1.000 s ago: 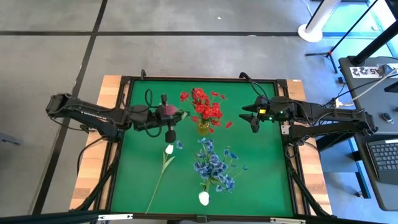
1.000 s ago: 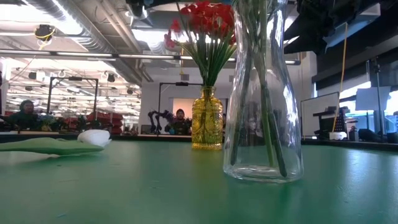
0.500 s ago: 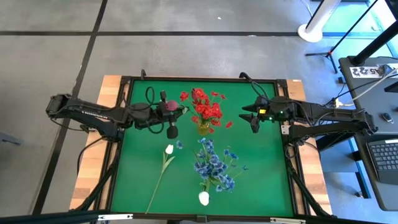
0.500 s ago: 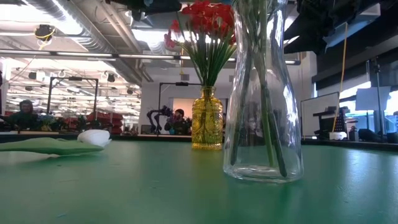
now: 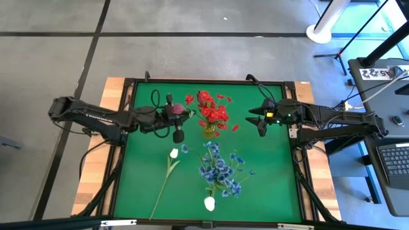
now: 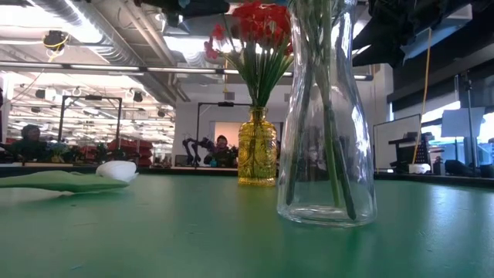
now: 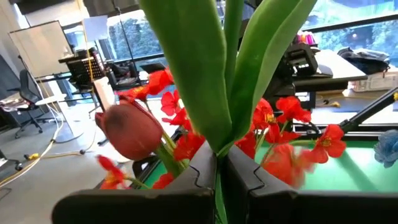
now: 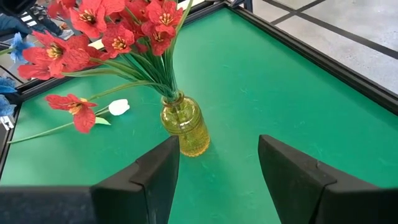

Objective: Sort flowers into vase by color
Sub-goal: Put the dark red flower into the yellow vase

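Table (image 5: 147, 185) of green felt in a black frame carries two vases near its centre: a yellow ribbed glass vase (image 5: 209, 132) packed with red clustered sprays (image 5: 213, 112), and at its six o'clock a clear glass vase (image 6: 326, 154) holding blue small-blossom sprays (image 5: 220, 167). The left gripper (image 5: 177, 117) hangs at the yellow vase's nine o'clock, its fingers (image 7: 186, 180) pressed together on the green stem and leaves of a dark pink bud (image 7: 132, 130), which sits just beside the red blooms. The right gripper (image 5: 257, 119) waits at the yellow vase's three o'clock, fingers (image 8: 298, 180) spread and empty. One long-stemmed white tulip (image 5: 173, 153) lies flat on the felt at the clear vase's nine o'clock; a second white tulip stands in that vase, its head (image 5: 209, 203) leaning out toward six o'clock.
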`<state>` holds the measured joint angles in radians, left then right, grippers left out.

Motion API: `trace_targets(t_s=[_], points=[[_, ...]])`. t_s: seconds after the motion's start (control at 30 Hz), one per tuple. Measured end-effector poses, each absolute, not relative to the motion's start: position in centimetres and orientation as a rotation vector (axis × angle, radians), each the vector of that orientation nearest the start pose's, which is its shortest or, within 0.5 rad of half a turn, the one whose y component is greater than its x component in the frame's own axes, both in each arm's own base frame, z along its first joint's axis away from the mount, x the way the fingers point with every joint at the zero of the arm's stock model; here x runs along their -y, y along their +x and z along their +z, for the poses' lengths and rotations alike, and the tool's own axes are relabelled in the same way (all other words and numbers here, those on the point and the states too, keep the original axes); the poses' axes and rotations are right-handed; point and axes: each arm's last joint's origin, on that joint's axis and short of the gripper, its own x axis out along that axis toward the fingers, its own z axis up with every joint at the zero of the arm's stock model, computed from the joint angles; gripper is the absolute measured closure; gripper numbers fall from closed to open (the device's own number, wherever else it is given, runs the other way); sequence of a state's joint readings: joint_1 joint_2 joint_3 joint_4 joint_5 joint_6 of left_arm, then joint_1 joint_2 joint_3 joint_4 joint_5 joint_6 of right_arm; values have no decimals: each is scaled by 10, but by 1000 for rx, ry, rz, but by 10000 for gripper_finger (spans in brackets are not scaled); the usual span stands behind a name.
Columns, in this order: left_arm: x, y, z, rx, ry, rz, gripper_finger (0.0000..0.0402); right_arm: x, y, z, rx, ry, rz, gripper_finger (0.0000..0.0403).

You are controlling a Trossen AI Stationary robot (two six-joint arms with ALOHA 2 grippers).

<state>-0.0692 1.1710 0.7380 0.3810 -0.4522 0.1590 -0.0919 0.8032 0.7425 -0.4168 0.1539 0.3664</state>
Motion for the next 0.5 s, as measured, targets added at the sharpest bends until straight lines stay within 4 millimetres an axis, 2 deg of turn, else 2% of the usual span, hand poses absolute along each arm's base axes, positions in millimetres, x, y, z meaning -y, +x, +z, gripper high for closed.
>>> trace_targets(t_s=[0.3,0.5], points=[[6,274,277,-124,186,374,401,20,169,294,-428,343,-326,185],[6,274,276,-133,206,402,401,20,169,294,-429,344,-326,185]])
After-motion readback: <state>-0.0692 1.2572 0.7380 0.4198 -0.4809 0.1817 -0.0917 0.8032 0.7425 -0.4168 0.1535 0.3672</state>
